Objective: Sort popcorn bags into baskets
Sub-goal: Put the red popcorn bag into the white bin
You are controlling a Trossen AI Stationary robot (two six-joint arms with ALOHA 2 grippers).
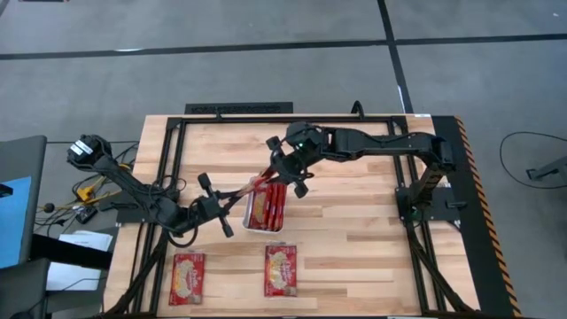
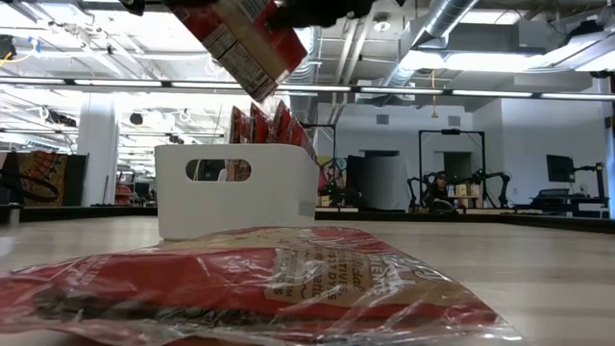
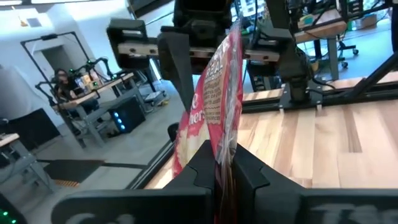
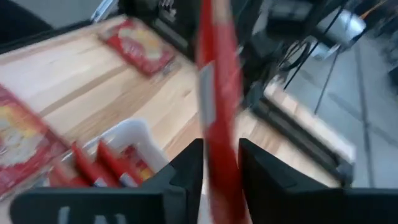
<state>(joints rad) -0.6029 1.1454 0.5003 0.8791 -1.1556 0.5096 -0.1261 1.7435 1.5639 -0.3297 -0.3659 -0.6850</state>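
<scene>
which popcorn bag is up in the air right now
The popcorn bag between the two pincers, above the white basket. The other bags stand in the basket or lie flat on the table.

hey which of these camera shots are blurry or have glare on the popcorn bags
Right wrist view: motion blur smears the held popcorn bag and the white basket. Low view: the near bag is soft, with glare on its clear wrap. Left wrist view: fairly sharp on the bag edge. High view: evenly lit.

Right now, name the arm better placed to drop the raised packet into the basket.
Right. The right gripper brackets the raised packet directly above the basket; the left gripper pinches it from the side.
</scene>
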